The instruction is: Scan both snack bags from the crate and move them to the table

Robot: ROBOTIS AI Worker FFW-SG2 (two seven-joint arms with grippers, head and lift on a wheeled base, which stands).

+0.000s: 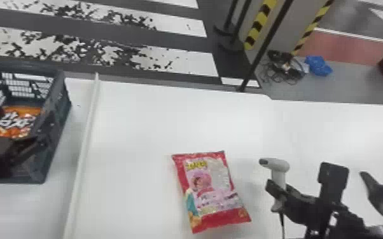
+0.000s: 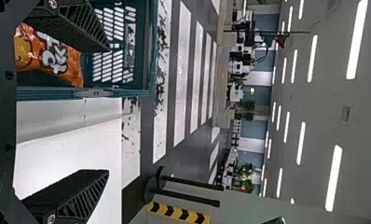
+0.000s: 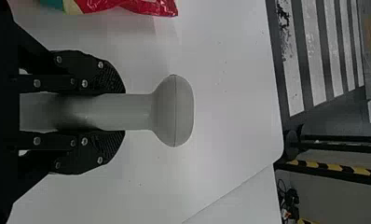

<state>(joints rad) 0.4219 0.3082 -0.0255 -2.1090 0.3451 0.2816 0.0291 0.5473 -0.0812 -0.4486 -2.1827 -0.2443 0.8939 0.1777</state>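
Observation:
An orange snack bag [image 1: 17,122] lies inside the dark crate [image 1: 54,136] at the left, and my left gripper [image 1: 12,127] is over the crate's near side. In the left wrist view my left gripper [image 2: 106,109] is wide open with nothing between its fingers; the orange bag [image 2: 58,58] rests in the crate [image 2: 99,93] beyond one finger. A red and pink snack bag [image 1: 211,190] lies flat on the white table [image 1: 136,127]. To its right my right gripper [image 1: 280,190] holds the scanner [image 1: 278,167] upright by its handle. In the right wrist view my right gripper [image 3: 113,112] clamps the scanner [image 3: 174,112].
A raised white strip [image 1: 82,152] runs along the table between crate and red bag. A dark fin-shaped object [image 1: 381,189] is at the right. Black poles [image 1: 264,47] stand beyond the table's far edge.

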